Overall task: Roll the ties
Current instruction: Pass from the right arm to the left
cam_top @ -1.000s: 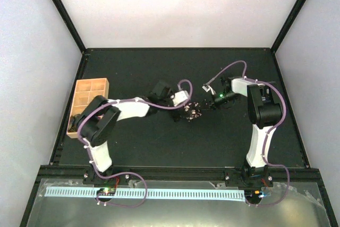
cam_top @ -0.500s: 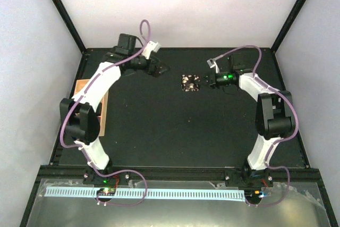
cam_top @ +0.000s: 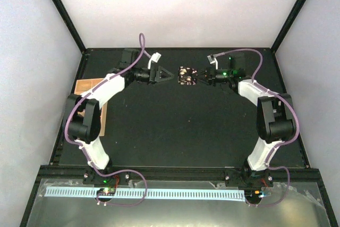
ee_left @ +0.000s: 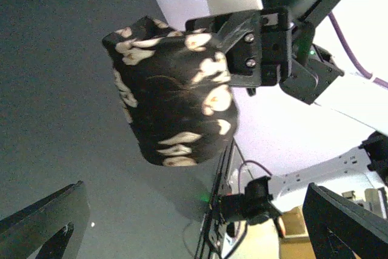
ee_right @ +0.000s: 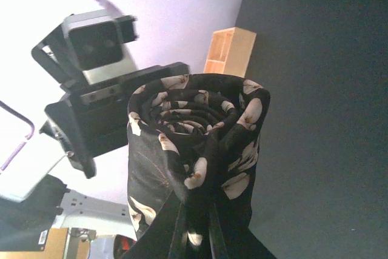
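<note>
The tie (cam_top: pixel 186 75) is rolled into a tight coil, dark with pale speckles. My right gripper (cam_top: pixel 198 76) is shut on it and holds it above the mat near the back edge. In the right wrist view the fingertips (ee_right: pixel 195 235) pinch the coil's loose end, with the roll (ee_right: pixel 194 137) standing above them. My left gripper (cam_top: pixel 167 74) is open and empty just left of the roll, not touching it. In the left wrist view the roll (ee_left: pixel 176 95) hangs ahead of my spread left gripper (ee_left: pixel 194 228), with the right gripper's fingers (ee_left: pixel 248 43) behind it.
A tan wooden compartment tray (cam_top: pixel 86 85) lies at the mat's left edge, partly hidden by the left arm; it also shows in the right wrist view (ee_right: pixel 230 50). The back wall stands close behind both grippers. Purple cables loop over both arms.
Both arms moved from the table's middle to the back edge. The right gripper carried the rolled tie back and a little left. The left gripper let go, opened and turned toward the roll.
</note>
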